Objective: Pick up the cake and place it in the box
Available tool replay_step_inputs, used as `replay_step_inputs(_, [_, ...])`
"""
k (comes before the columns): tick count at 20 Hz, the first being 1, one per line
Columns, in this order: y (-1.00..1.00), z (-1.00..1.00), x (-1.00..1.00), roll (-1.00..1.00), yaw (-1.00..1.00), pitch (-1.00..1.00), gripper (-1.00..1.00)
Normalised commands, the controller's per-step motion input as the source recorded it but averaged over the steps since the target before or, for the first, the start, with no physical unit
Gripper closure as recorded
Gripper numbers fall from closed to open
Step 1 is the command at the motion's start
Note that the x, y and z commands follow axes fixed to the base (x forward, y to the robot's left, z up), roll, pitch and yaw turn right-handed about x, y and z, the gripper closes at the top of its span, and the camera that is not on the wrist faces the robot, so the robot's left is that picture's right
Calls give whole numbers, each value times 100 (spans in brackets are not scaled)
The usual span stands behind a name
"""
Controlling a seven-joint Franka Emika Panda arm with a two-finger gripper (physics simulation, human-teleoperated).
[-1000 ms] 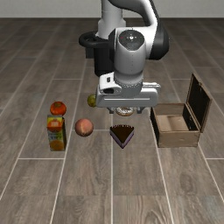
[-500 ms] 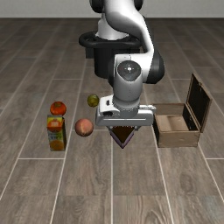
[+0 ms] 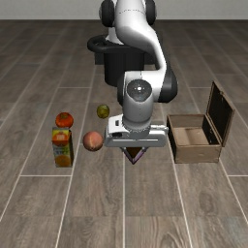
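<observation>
You are looking at a grey-brown wooden plank floor (image 3: 58, 208) that carries everything. The arm (image 3: 145, 48) bends forward and down, its wrist pointing straight at the floor. The gripper (image 3: 137, 145) sits low over the cake (image 3: 137, 155), whose dark tip shows just beneath it. You cannot tell whether the gripper is open or closed on the cake. The box (image 3: 199, 140) stands near the cake on the exterior view's right, its lid raised. On the exterior view's left sit a peach (image 3: 93, 141), a juice carton (image 3: 62, 148), a tomato (image 3: 64, 120) and a small green fruit (image 3: 103, 111).
</observation>
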Motion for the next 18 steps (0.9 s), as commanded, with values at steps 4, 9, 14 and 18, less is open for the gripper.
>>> replay_step_inputs(4, [0, 0, 0, 0, 0, 0, 100])
replay_step_inputs(9, [0, 100, 0, 0, 0, 0, 100])
replay_step_inputs(14, [0, 100, 0, 0, 0, 0, 100])
replay_step_inputs(18, [25, 75, 0, 0, 0, 0, 100])
